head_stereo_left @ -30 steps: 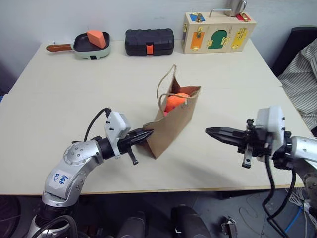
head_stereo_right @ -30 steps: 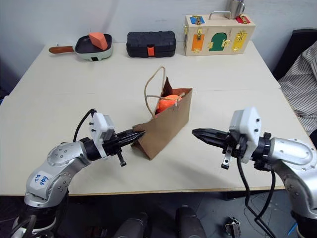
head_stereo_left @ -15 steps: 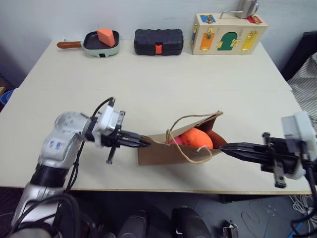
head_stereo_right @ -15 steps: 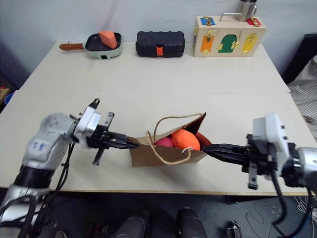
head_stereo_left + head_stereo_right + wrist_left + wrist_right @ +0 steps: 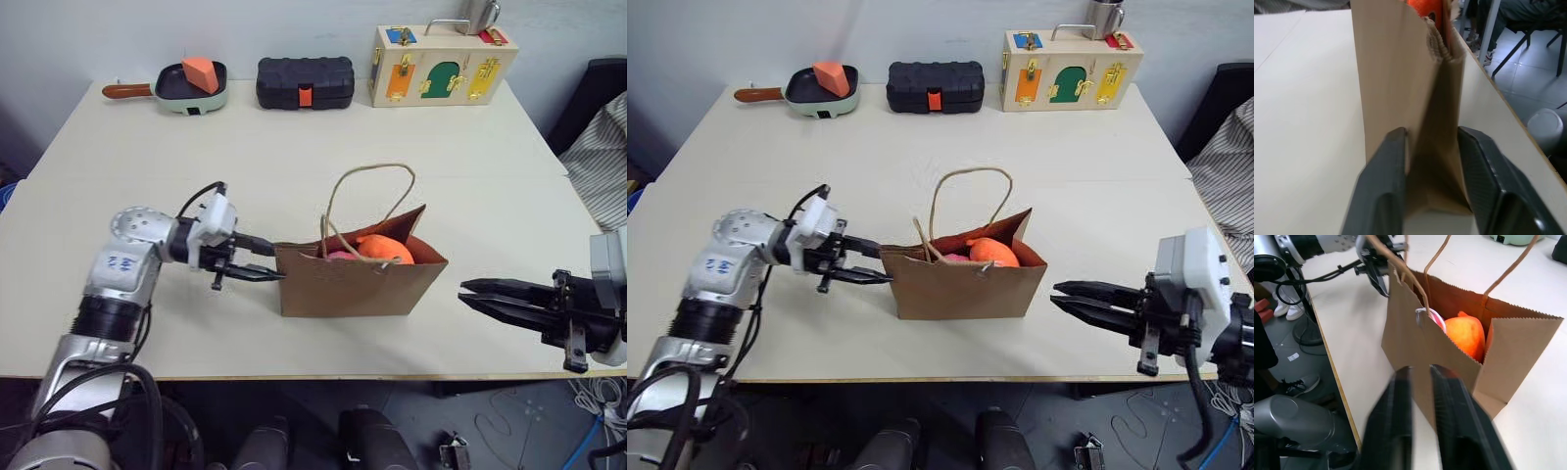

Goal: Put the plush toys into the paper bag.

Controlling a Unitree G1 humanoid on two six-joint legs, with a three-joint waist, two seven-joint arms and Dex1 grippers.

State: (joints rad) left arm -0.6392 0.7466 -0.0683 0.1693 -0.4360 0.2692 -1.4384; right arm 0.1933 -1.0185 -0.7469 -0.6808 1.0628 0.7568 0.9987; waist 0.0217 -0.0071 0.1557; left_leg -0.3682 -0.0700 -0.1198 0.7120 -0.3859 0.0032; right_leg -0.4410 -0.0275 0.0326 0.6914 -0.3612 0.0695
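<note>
The left gripper (image 5: 266, 262) is reaching level, fingers parted, straddling the upright brown kraft paper bag (image 5: 358, 284)'s end; the right gripper (image 5: 470, 291) is pointing at it, narrowly parted, apart.

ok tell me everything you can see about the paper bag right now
The paper bag is plain brown kraft paper with a zigzag-cut rim and two thin twine loop handles, one arching high, one drooping. It stands upright and open near the table's front edge. Inside show the orange plush and a bit of the pink plush. The left gripper straddles its creased end; the right gripper is apart from it.
</note>
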